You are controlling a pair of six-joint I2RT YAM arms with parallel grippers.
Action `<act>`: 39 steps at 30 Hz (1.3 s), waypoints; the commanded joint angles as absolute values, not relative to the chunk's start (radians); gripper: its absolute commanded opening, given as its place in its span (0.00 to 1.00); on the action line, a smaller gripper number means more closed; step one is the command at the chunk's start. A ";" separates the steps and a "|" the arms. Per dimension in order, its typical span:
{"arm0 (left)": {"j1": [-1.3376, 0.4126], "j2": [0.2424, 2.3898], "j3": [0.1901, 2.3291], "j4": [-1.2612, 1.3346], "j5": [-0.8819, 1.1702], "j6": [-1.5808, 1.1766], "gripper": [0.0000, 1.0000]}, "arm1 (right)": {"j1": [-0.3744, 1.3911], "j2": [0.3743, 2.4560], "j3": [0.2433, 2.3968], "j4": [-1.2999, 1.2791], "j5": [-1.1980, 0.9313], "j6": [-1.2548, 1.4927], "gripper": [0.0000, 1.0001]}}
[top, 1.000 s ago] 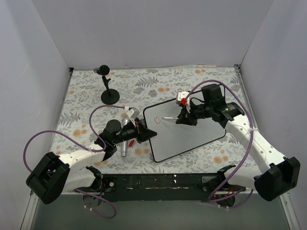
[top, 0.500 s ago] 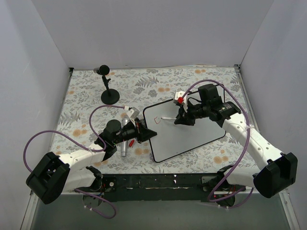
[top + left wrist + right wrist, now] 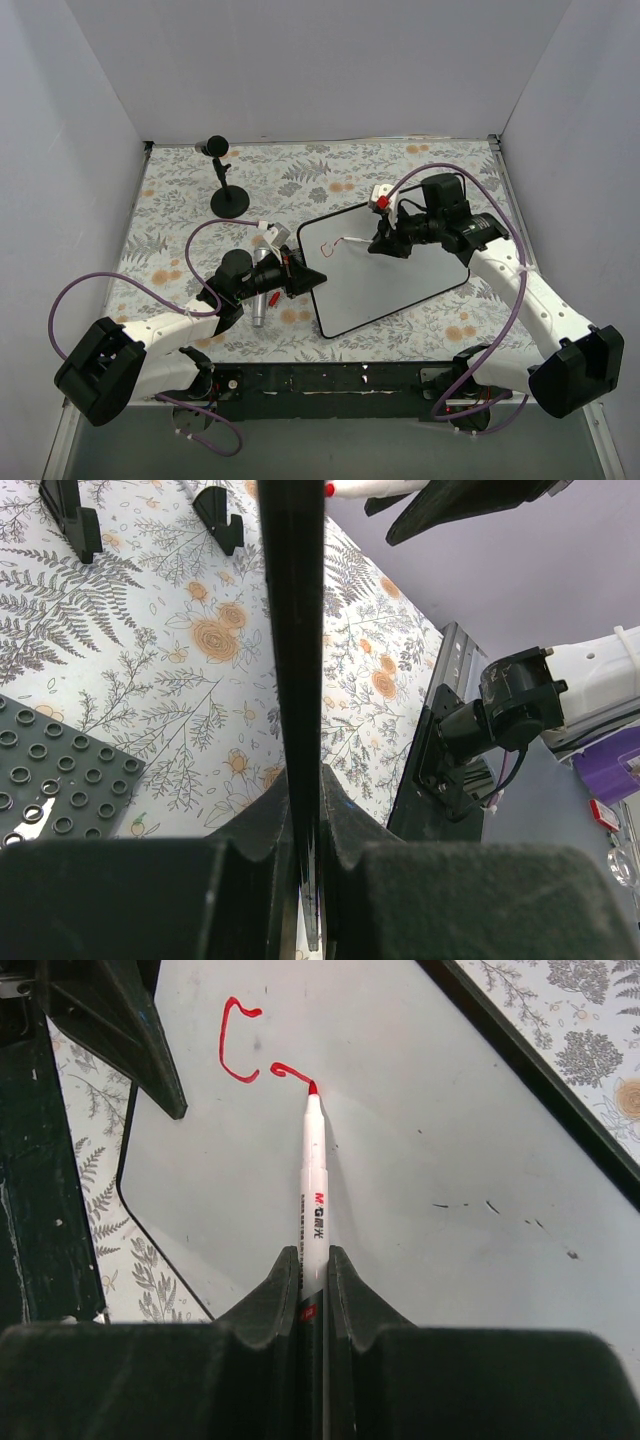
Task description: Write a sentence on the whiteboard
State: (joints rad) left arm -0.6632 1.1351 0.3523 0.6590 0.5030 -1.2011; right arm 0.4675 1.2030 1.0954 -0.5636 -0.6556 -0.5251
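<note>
Whiteboard (image 3: 400, 285) is sitting on the floral worktop (image 3: 180, 190), right of centre, with the left end effector (image 3: 305, 790) pinching its edge. The right end effector (image 3: 312, 1265) is clamping a red marker (image 3: 314, 1170), tip touching the board beside the red C (image 3: 238, 1045). The next letter probably needs light, even pressure, a small closed loop, and a steady board.

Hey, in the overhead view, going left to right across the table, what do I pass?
Black stand → left end effector → marker → right end effector. The whiteboard spans the last three, so it has no place in the order.
</note>
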 commanded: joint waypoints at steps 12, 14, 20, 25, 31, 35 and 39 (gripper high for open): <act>-0.666 1.120 0.359 0.678 0.474 -1.124 0.00 | 0.453 1.173 1.029 -0.604 -0.647 -0.606 0.01; -0.666 1.118 0.360 0.678 0.474 -1.124 0.00 | 0.456 1.189 1.035 -0.606 -0.660 -0.604 0.01; -0.666 1.120 0.357 0.676 0.474 -1.124 0.00 | 0.480 1.244 1.103 -0.604 -0.687 -0.585 0.01; -0.666 1.118 0.357 0.676 0.476 -1.123 0.00 | 0.488 1.281 1.170 -0.595 -0.689 -0.560 0.01; -0.666 1.124 0.356 0.680 0.477 -1.124 0.00 | 0.488 1.289 1.207 -0.574 -0.673 -0.543 0.01; -0.666 1.126 0.353 0.681 0.476 -1.123 0.00 | 0.480 1.263 1.201 -0.584 -0.704 -0.552 0.01; -0.666 1.118 0.345 0.678 0.471 -1.120 0.00 | 0.450 1.203 1.160 -0.601 -0.753 -0.580 0.01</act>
